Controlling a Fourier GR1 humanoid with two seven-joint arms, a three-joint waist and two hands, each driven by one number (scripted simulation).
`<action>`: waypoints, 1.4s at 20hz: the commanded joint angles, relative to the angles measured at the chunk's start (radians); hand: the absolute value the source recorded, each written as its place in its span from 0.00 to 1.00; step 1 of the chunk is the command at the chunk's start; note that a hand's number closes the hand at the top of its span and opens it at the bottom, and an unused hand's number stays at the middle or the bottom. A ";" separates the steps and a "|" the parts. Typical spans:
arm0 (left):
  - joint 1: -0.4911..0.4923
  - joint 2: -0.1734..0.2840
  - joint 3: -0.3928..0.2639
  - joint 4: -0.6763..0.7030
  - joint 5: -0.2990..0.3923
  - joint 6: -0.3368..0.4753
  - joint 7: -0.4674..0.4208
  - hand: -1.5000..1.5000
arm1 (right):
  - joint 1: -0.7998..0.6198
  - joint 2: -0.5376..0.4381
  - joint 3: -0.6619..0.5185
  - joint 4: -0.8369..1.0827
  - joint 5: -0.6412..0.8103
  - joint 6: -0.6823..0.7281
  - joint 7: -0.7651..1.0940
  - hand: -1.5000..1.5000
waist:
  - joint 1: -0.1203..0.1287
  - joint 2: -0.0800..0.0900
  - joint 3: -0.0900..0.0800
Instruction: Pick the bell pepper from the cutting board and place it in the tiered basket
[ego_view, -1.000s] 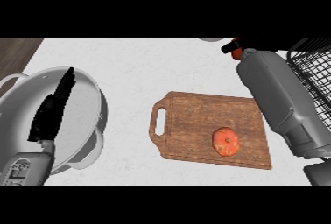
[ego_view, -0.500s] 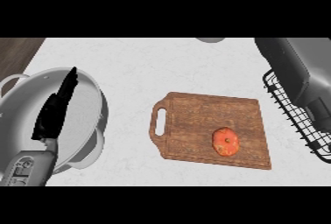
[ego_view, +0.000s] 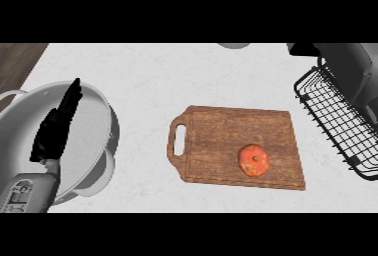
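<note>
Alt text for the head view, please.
An orange bell pepper lies on a wooden cutting board, untouched. A black wire basket stands at the right, and the open left hand rests above a grey pan.

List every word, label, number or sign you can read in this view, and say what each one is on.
No readable text anywhere in the head view.
Left forearm: a few small dark marks on the grey casing, too small to read.
Cutting board, bell pepper, wire basket and colander: no labels or print visible.
Left hand: plain black, no marking.
</note>
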 joint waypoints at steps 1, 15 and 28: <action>0.011 0.010 0.006 -0.045 0.010 -0.014 0.040 0.50 | -0.016 -0.018 -0.017 0.037 0.014 -0.006 0.164 1.00 | -0.011 -0.007 0.002; 0.071 -0.021 -0.013 -0.076 -0.020 0.012 0.015 0.50 | 0.035 -0.188 0.044 0.218 0.097 0.203 0.095 1.00 | -0.024 -0.010 0.002; 0.051 0.013 0.062 -0.009 0.002 -0.016 -0.015 0.50 | 0.138 -0.205 -0.085 0.122 -0.049 0.201 -0.111 1.00 | -0.052 -0.019 0.002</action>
